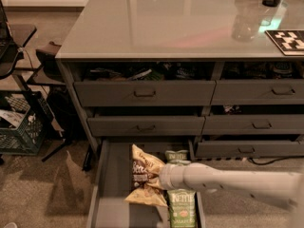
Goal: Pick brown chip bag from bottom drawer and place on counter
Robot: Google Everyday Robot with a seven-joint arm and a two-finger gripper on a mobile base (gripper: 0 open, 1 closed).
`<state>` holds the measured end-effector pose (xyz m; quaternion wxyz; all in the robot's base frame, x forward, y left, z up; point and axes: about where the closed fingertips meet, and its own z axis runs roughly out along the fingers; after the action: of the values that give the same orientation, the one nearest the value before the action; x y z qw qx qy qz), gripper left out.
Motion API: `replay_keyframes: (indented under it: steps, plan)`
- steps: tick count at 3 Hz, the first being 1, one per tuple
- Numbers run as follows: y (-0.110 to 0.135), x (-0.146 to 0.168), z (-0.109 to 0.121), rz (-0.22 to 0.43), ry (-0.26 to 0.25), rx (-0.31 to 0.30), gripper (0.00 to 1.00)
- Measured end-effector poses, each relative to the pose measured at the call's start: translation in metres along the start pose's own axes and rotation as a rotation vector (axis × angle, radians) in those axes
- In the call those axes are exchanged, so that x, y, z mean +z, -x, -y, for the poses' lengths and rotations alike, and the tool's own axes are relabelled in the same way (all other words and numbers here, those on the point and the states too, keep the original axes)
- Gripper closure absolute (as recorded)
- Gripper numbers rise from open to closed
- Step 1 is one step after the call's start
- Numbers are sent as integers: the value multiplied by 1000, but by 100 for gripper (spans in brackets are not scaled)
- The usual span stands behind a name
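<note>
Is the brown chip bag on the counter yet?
No, the brown chip bag is held above the open bottom drawer and a green bag, with the hand at its right edge.

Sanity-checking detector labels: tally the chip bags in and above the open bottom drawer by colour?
Brown chip bag: 1
Green chip bags: 2, the arm hiding their join
Total: 3
The gripper sits against the brown chip bag, above the bottom drawer.
</note>
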<state>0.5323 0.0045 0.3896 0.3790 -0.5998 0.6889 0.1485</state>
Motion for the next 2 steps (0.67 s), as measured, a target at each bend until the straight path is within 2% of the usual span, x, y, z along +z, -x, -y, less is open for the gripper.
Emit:
replay_keyframes:
  steps: [1, 2]
  plan:
    - [64, -74, -34, 64, 18, -123, 100]
    - [119, -129, -53, 148, 47, -194, 100]
